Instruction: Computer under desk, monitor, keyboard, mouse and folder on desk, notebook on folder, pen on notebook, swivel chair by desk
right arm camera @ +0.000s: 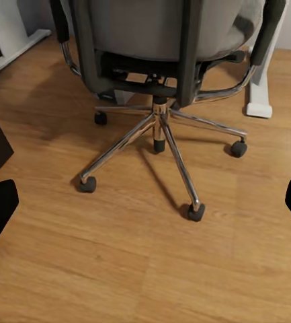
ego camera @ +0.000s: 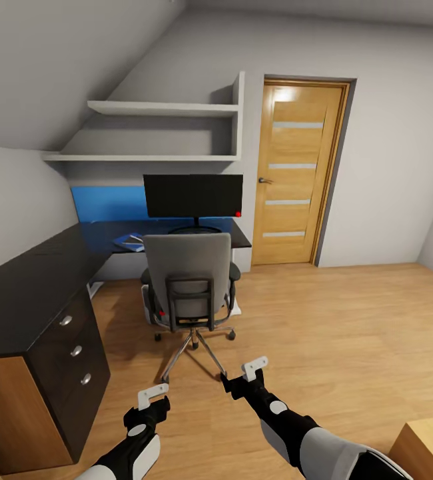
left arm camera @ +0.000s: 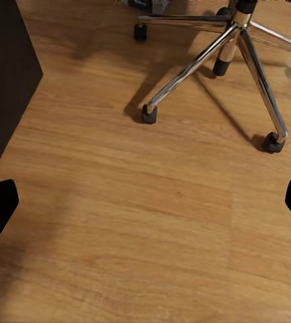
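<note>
One swivel chair (ego camera: 188, 280) facing the desk (ego camera: 36, 287)

The swivel chair (ego camera: 190, 280) stands with its back to the head camera, so its seat is hidden, as is the worktop (ego camera: 36, 287) edge behind it. The monitor (ego camera: 193, 195) stand's foot is partly hidden behind the chair's backrest. A blue item (ego camera: 131, 241) left of the chair is too small to identify.

In both wrist views the chair's top is cut off.
</note>
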Motion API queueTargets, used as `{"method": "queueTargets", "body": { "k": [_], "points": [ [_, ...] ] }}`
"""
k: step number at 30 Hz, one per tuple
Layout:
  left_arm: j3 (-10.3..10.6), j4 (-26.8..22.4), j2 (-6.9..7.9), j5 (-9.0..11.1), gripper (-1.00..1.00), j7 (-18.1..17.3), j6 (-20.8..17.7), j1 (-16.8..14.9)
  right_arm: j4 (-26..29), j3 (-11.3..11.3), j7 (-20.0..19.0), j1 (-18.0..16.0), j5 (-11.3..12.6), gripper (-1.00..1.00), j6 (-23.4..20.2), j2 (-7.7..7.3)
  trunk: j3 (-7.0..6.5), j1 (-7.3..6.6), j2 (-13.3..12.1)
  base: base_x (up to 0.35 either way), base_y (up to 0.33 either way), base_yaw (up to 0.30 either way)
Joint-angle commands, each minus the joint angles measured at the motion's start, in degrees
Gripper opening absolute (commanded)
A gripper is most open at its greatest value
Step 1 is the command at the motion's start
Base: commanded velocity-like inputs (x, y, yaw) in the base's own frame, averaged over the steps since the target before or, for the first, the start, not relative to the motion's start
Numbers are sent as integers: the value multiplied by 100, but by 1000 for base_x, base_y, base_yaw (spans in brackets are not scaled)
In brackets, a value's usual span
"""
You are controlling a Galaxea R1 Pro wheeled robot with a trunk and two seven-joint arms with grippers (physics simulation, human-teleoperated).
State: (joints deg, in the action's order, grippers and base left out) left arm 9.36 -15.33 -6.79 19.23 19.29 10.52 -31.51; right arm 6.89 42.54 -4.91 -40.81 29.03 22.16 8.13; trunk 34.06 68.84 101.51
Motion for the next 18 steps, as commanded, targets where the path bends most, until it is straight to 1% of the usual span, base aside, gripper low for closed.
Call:
{"method": "queueTargets", "body": {
  "k": [1, 18],
  "points": [
    [49, 3, 2, 54, 100, 31, 25, -4, -13, 21, -37, -6, 63, 100, 29, 2, -13, -23, -39, 0, 0, 0],
    [49, 3, 2, 47, 100, 31, 29, -4, 11, 11, -28, -6, 76, 100, 12, 4, -318, -397, -720, 0, 0, 0]
  ]
}}
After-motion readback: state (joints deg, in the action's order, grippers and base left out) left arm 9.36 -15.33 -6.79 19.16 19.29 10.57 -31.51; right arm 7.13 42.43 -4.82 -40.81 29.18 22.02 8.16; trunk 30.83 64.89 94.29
